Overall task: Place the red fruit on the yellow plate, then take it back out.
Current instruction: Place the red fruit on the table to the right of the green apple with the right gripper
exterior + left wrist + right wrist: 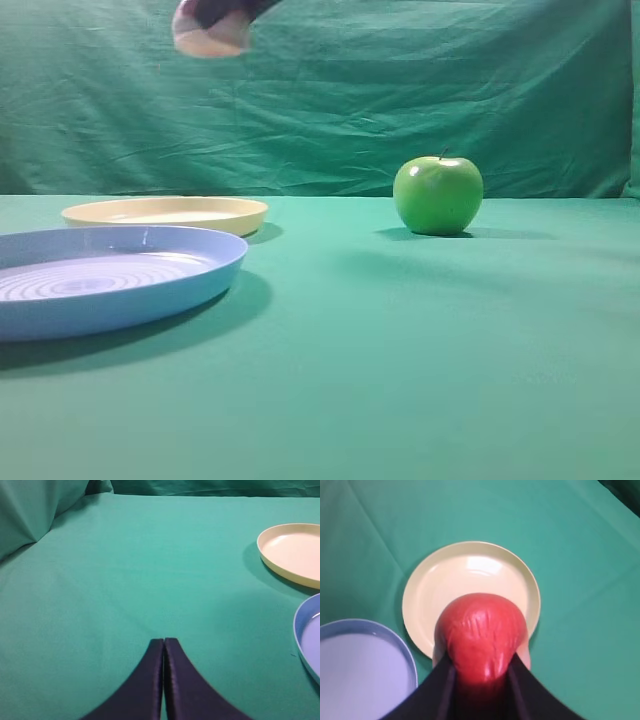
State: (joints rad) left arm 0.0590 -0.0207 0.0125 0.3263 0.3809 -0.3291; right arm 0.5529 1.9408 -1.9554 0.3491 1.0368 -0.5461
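Green cloth covers the bench and hangs as a wrinkled backdrop behind it. The right claw is raised high above the yellow plate — in the right wrist view its two dark fingers press against either side of the red fruit, parted only as far as the fruit's width. The fruit sits between them, glossy red on the side facing the camera, with the plate directly below and beyond it. In the exterior high view only the lowest part of this claw and its load shows at the top edge, blurred, so the pale rounded shape there is probably the fruit's lighter underside. It hangs clear of the plate, not touching it.

The left claw lies low over bare cloth, its dark fingers pressed together tip to tip with nothing between them. The yellow plate is well off to its right.

The blue plate sits just in front of the yellow one — near it, though whether the rims touch cannot be told. A green apple stands upright, well apart on the right side of the bench, stem up.
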